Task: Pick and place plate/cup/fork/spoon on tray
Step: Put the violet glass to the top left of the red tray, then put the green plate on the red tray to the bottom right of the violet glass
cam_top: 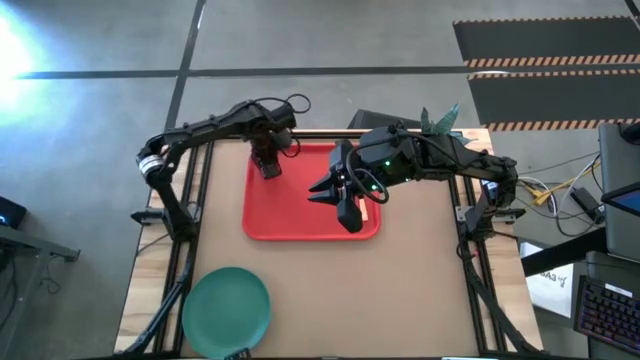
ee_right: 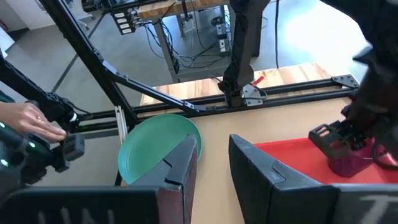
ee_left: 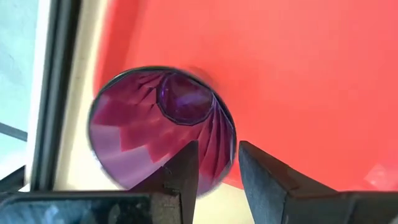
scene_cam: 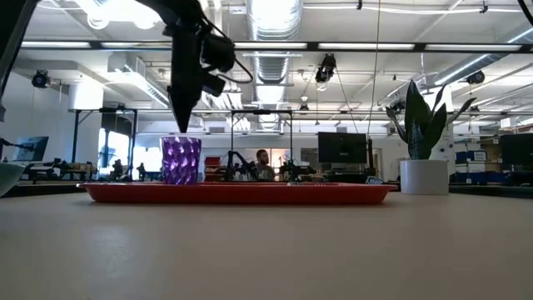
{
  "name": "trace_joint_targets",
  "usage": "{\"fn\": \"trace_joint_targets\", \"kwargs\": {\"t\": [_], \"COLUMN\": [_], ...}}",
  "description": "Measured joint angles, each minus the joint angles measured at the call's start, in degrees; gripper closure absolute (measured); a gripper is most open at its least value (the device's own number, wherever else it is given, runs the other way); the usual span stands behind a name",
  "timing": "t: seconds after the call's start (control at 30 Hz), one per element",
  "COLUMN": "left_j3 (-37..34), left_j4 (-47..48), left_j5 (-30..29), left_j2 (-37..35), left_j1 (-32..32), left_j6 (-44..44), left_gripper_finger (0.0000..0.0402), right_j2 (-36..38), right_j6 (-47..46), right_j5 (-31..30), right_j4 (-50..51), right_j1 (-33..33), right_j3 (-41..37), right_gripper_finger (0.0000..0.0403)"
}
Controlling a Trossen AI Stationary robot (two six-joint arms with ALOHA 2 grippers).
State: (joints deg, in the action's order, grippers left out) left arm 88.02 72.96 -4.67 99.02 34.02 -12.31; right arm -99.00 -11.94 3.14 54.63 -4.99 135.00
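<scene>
A large workshop with ceiling lights, ducts and monitors is stretching out behind a tan wooden counter (cam_top: 400,290), which is carrying the work.

A large red rectangular plastic tray (cam_top: 300,225) with a raised rim is lying at the far middle of the counter. A small purple translucent ribbed cup (scene_cam: 181,161) is standing upright on the tray's far left corner. The left claw (ee_left: 217,171) is hanging directly over the cup, pointing down, its two dark fingers slightly apart and straddling the cup's rim on one side. Whether the fingers are pressing the wall or are already released is not clear; in the level view the tip is sitting just above the cup's rim.

The right claw (ee_right: 211,165) is hovering over the right half of the tray, fingers parted and holding nothing. It is facing toward the near left corner of the counter.

There, a round flat teal-green plate (cam_top: 226,310) is lying, well apart from the tray and hanging partly over the counter's near edge. The plate lies near and left of both claws; judged from the overhead view, the left arm's base is on the plate's side, yet the right claw is the one aimed at it. Being round, the plate offers no long axis, so a grasp would have to take its rim.

A white pot with a green plant (scene_cam: 424,146) is standing at the far right.

No fork or spoon can be made out with certainty; something pale is peeping from beneath the right arm on the tray, too hidden to name. A person's hand (ee_right: 31,121) is showing beyond the counter's near side.
</scene>
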Motion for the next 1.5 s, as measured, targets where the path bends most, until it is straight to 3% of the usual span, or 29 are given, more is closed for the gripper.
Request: {"fn": "trace_joint_targets", "kwargs": {"t": [0.4,0.57,0.7,0.93,1.1,1.37,1.5], "left_j3": [0.1,-0.3,-0.3,-1.4,-6.3,-20.1,-27.1], "left_j4": [7.4,9.6,12.0,16.7,16.6,15.6,9.9], "left_j5": [0.3,4.3,9.3,10.1,10.3,13.5,15.9], "left_j2": [-15.1,-22.2,-26.5,-31.8,-35.1,-38.2,-38.9], "left_j1": [-1.3,-3.6,-7.3,-18.0,-26.2,-36.7,-40.7], "left_j6": [7.5,12.3,17.6,28.5,38.9,54.7,60.0], "left_gripper_finger": [0.0305,0.0305,0.0305,0.0305,0.0305,0.0305,0.0305], "right_j2": [0.0,0.0,0.0,0.0,0.0,0.0,0.0], "right_j6": [0.0,0.2,0.7,0.7,0.6,1.3,2.3], "right_j5": [0.0,0.0,0.0,0.0,0.0,0.0,0.0], "right_j4": [0.0,0.0,0.0,0.0,0.0,0.2,0.6], "right_j1": [0.0,0.0,0.0,0.0,0.0,0.0,0.0], "right_j3": [0.0,0.0,0.0,0.0,0.0,0.0,0.0], "right_gripper_finger": [0.0321,0.0321,0.0321,0.0321,0.0321,0.0321,0.0321]}}
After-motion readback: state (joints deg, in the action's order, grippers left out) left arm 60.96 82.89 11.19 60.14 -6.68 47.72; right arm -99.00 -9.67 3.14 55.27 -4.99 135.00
